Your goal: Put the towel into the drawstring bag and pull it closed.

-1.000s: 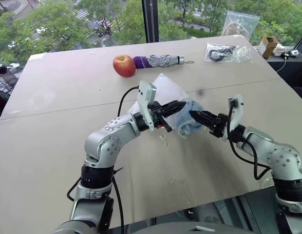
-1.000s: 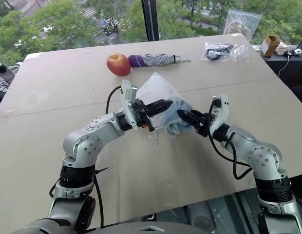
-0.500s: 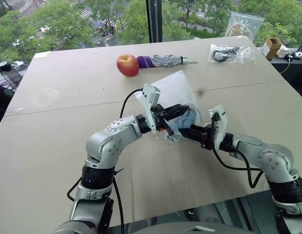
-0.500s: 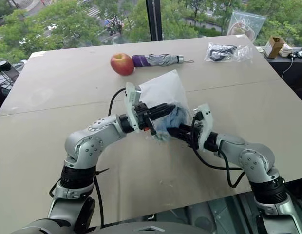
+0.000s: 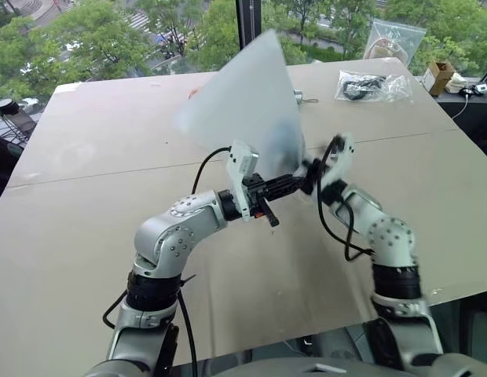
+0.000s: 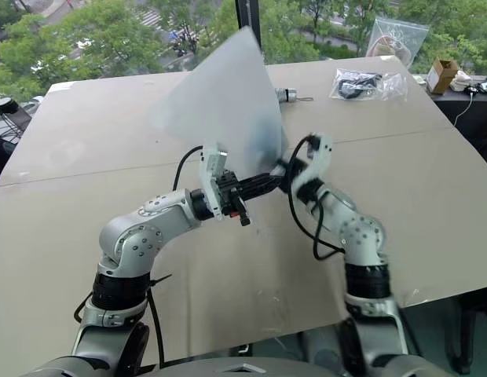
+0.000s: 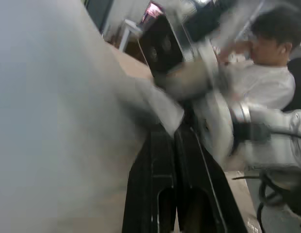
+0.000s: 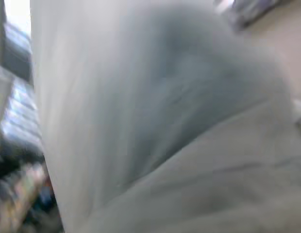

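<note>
While the bag (image 5: 247, 98) stands up off the table (image 5: 86, 236) as a blurred white sheet fanned toward the far side, both grippers meet at its lower edge, near mid-table. The left gripper (image 5: 294, 182) reaches in level from the left, its black fingers (image 7: 162, 160) pressed together; in the left wrist view a fold of the white fabric lies pinched at their tips. The right gripper (image 5: 310, 171) comes in from the right and meets the left one tip to tip under the sheet; it is smeared in the head views, but its fingers appear closed, and what they pinch cannot be made out.

A bluish-grey shadow low inside the fabric is probably the towel (image 5: 287, 137), sitting in the bag just above the fingertips; the right wrist view shows the same dark mass (image 8: 189, 97) behind pale cloth.

On the far side, the tip of an umbrella (image 6: 287, 95) pokes out from behind the sheet. Far right lie a clear zip bag (image 5: 367, 85) of black cables, a larger plastic bag (image 5: 393, 38) at the window, and a small cardboard box (image 5: 437, 75). A person in a white top (image 7: 267, 82) shows beyond the arms in the left wrist view.
</note>
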You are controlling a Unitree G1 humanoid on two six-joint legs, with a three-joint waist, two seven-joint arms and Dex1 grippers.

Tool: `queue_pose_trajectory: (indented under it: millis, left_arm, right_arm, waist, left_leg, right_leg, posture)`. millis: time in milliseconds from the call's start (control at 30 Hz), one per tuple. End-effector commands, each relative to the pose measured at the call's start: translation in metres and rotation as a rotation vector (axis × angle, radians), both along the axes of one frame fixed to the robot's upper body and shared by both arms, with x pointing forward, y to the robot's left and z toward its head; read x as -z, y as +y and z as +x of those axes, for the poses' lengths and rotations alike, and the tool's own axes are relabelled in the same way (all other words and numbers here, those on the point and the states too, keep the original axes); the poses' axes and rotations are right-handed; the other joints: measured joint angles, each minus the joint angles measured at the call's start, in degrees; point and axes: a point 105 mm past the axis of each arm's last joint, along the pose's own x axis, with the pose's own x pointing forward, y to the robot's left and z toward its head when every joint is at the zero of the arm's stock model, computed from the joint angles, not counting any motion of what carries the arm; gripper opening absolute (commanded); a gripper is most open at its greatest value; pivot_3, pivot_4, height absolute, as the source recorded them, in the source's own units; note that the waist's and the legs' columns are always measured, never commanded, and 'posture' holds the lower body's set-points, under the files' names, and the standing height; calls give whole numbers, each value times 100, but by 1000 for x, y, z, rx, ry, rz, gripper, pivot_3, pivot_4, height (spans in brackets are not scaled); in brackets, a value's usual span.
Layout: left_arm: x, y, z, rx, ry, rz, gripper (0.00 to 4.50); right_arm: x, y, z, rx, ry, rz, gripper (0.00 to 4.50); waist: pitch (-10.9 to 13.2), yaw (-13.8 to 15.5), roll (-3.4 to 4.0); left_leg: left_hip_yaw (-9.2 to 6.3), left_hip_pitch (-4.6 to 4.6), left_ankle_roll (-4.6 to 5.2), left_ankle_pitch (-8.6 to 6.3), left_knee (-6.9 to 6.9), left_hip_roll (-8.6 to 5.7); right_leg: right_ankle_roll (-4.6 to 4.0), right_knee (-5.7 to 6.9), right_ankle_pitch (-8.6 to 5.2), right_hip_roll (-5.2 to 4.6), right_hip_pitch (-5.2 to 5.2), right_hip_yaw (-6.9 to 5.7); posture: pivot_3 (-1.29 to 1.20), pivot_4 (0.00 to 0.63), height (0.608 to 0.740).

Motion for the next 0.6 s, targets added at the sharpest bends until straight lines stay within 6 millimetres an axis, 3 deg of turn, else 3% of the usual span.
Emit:
queue_pose_trajectory:
  millis: [33,133,200,300,400,500,600]
  left_arm:
    - [-4,-11,-15,80,-19,-6,0]
    - [-4,-9,-13,66,-22,-3,0]
    - [-4,-9,-12,61,-23,-2,0]
    - [-5,-8,-9,43,-31,-8,0]
    - [-10,-3,-2,3,-48,-21,0]
    - [-16,4,9,-53,-84,-33,0]
    - [-22,7,12,-63,-109,-50,0]
  right_arm:
    - [-34,-15,6,75,-28,230,18]
    - [-46,-21,4,49,45,498,18]
    - [-48,-20,-1,1,80,577,18]
    - [-34,-15,-6,-22,116,449,18]
    - [-5,-13,-9,0,135,179,18]
    - [21,-24,-20,4,107,-77,1083]
    - [38,-44,-24,44,62,-309,2481]
  waist:
    - [1,20,2]
    - [1,12,3]
    - [2,-3,3]
    - [2,-41,4]
    - [1,-74,5]
    - [2,-71,5]
    - [2,-39,5]
  left_leg:
    - [0,0,0,0,-1,0]
    - [-2,-7,0,0,-1,-4]
    - [-2,-5,0,0,-1,-4]
    - [0,-1,0,0,-2,-1]
    - [-8,4,0,0,-3,1]
    - [-7,3,0,0,-2,-2]
    - [1,0,0,0,2,-7]
  right_leg:
    - [0,0,0,-2,0,0]
    - [0,-5,0,-10,0,-5]
    - [0,-5,0,-11,0,-2]
    - [-1,0,0,-6,0,-3]
    - [-2,11,-1,-2,0,-7]
    - [-2,15,-1,-4,0,-7]
    - [-1,9,-1,-8,1,-1]
  posture:
    - [0,150,740]
    - [0,150,740]
    - [0,150,740]
    - [0,150,740]
    - [0,150,740]
    - [0,150,740]
    - [0,150,740]
